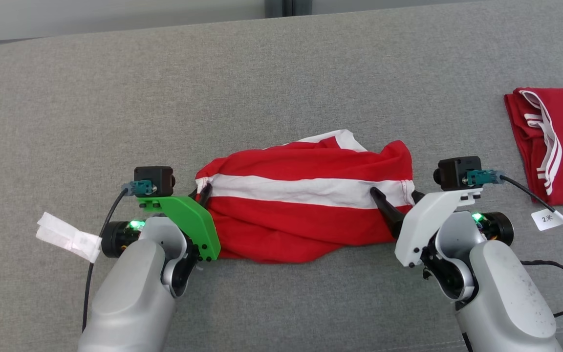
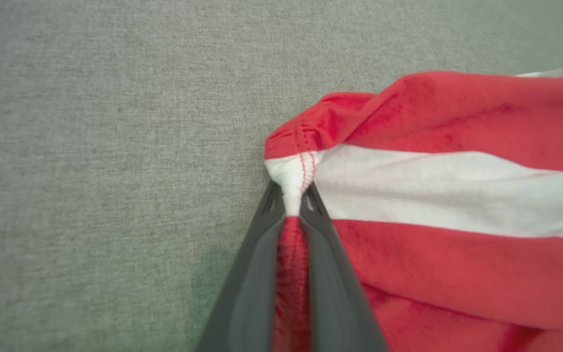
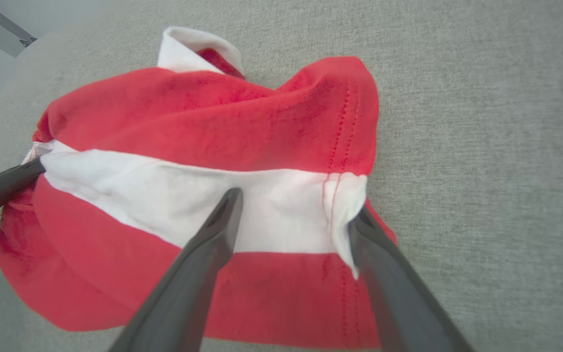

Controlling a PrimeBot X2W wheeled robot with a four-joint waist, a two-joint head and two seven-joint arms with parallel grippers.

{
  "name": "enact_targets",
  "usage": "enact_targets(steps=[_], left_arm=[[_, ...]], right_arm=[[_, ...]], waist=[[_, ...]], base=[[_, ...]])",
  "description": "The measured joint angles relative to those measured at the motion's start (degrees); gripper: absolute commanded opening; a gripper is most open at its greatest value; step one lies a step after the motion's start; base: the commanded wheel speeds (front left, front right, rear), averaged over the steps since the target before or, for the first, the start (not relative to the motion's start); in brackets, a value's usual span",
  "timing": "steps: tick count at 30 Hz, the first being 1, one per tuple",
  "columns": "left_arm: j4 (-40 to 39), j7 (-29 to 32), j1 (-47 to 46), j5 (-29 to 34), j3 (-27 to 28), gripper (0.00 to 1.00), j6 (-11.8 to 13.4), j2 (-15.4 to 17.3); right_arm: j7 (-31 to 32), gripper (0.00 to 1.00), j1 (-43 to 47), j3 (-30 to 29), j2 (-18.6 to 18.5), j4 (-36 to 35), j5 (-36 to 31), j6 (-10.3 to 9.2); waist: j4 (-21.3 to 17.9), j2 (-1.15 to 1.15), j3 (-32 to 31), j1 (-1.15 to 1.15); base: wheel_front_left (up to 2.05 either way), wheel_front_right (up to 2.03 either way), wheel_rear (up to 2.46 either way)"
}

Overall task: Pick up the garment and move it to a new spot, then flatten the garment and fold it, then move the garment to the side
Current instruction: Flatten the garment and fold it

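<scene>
Two grippers on one striped garment: left pinched, right spread

One red garment (image 1: pixel 306 205) (image 2: pixel 457 186) (image 3: pixel 188 122) with a broad white stripe lies in a rumpled heap on the grey fabric surface (image 1: pixel 281 73), near the middle of it and just far of the two arms. The left gripper (image 1: pixel 205 188) (image 2: pixel 291 195) is pressed together on the garment's left end. The left wrist view shows the white hem and its red stitching bunched between the fingers. The right gripper (image 1: pixel 395 193) (image 3: pixel 295 208) stands with its fingers wide apart at the right end. One finger rests on the white stripe, the other sits at the hemmed edge, and nothing is pinched between them.

Judged against the task, little is finished. The garment is neither flat nor folded: its upper layer sags in wrinkles, and a white-edged piece pokes out at the far side. Whether it already lies in its new spot cannot be told. The right end probably has to be gripped before the cloth can be lifted or stretched out. Flattening, folding and the move to the side are all left to do. A second red garment (image 1: pixel 555 146) with thin white stripes lies folded at the far right, well apart, and may mark where finished pieces go.

As for writing, a small white tag (image 1: pixel 548 218) on the right arm's cable (image 1: pixel 530 193) reads "2" followed by a character that looks like 米. A larger white tag (image 1: pixel 69 238) on the left arm's cable (image 1: pixel 110 215) shows no legible writing. No brand is visible on either garment.
</scene>
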Motion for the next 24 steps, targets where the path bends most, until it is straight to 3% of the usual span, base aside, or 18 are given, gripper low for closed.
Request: enact_targets(steps=[1,2,3,4,5,15,20,24], left_arm=[[0.0,-0.2,0.0,-0.2,0.0,0.0,0.0,0.0],[0.0,-0.2,0.0,-0.3,-0.1,0.0,0.0,0.0],[0.0,-0.2,-0.1,-0.4,-0.1,0.0,0.0,0.0],[0.0,-0.3,-0.1,-0.4,-0.2,0.0,0.0,0.0],[0.0,-0.5,-0.1,-0.4,-0.2,0.0,-0.1,0.0],[-3.5,-6.8,-0.5,-5.0,1.7,0.0,-1.6,0.0],[-9.6,-10.3,-0.8,-9.2,2.2,0.0,-2.1,-0.1],[-16.4,-9.7,-0.7,-13.7,1.2,0.0,-2.3,-0.2]], right_arm=[[-0.2,1.0,-0.1,0.5,0.0,-0.2,0.3,0.0],[-0.2,0.92,-0.2,1.0,0.0,-0.3,0.4,0.0],[-0.1,0.55,-0.2,1.6,0.0,-0.3,0.5,0.0],[-0.5,0.05,-0.2,2.0,0.0,-0.6,1.1,0.0],[-0.6,0.0,-0.2,2.4,0.0,-0.8,1.3,0.0],[-6.2,0.0,-1.0,1.4,0.0,-3.5,1.0,0.0],[-9.1,0.0,-1.1,-0.5,0.0,-8.3,1.5,0.0],[-10.0,0.0,0.2,-2.2,-0.2,-13.4,2.1,0.0]], waist=[[0.0,0.0,0.0,0.0],[0.0,0.0,0.0,0.0],[-0.1,0.0,0.0,0.0],[-0.1,0.0,0.0,0.0],[-0.1,0.0,-0.1,0.0],[-0.2,0.0,-1.0,0.0],[0.2,0.0,-2.0,0.0],[0.7,0.0,-2.2,0.0]], base=[[0.0,0.0,0.0],[0.0,0.0,0.0],[0.0,0.0,0.0],[0.0,0.0,0.0],[0.0,0.0,0.0],[0.0,0.0,0.0],[0.0,0.0,0.0],[0.0,0.0,0.0]])
